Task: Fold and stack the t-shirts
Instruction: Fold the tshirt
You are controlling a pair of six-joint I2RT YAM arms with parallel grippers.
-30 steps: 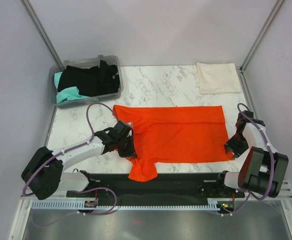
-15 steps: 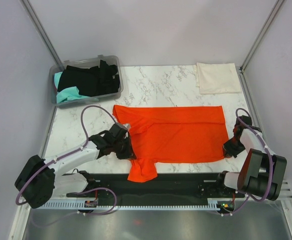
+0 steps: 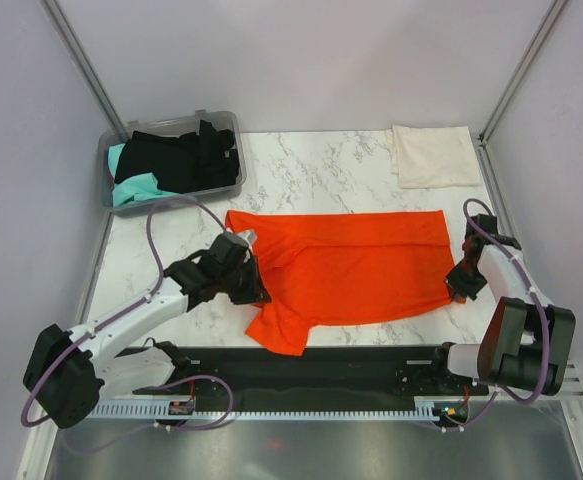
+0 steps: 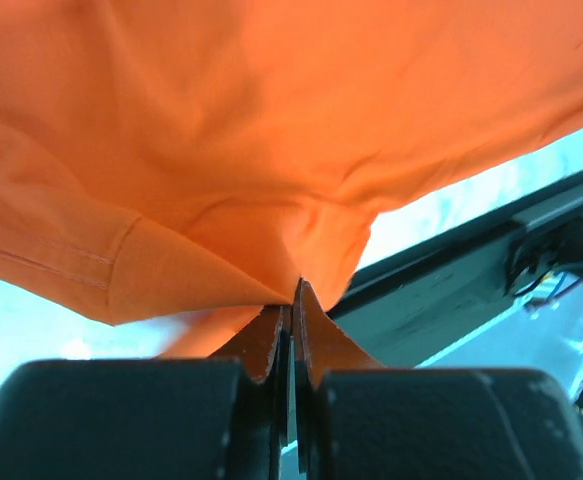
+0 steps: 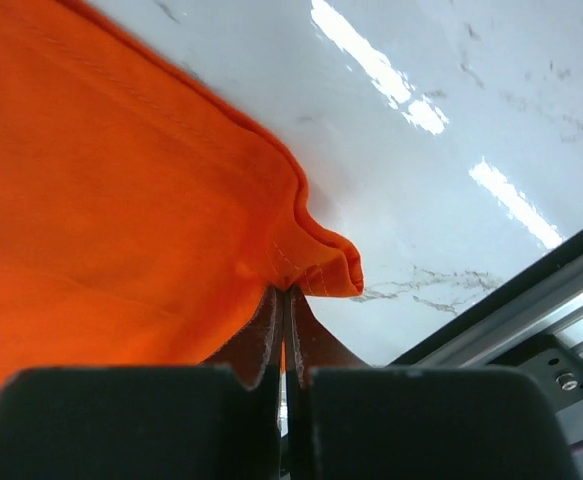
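Top external view shows the orange-red t-shirt [image 3: 361,265] spread in the middle of the marble desk [image 3: 311,175]. My left pincer [image 3: 249,290] is clenched on its cloth at 8 o'clock near the sleeve, and my right pincer [image 3: 457,283] is clenched on its hem corner at 4 o'clock. The cream-white t-shirt [image 3: 434,155] lies folded at 1 o'clock on the desk, and the black t-shirt [image 3: 186,155] and the teal t-shirt [image 3: 136,188] lie in the grey bin [image 3: 233,180] at 10 o'clock.
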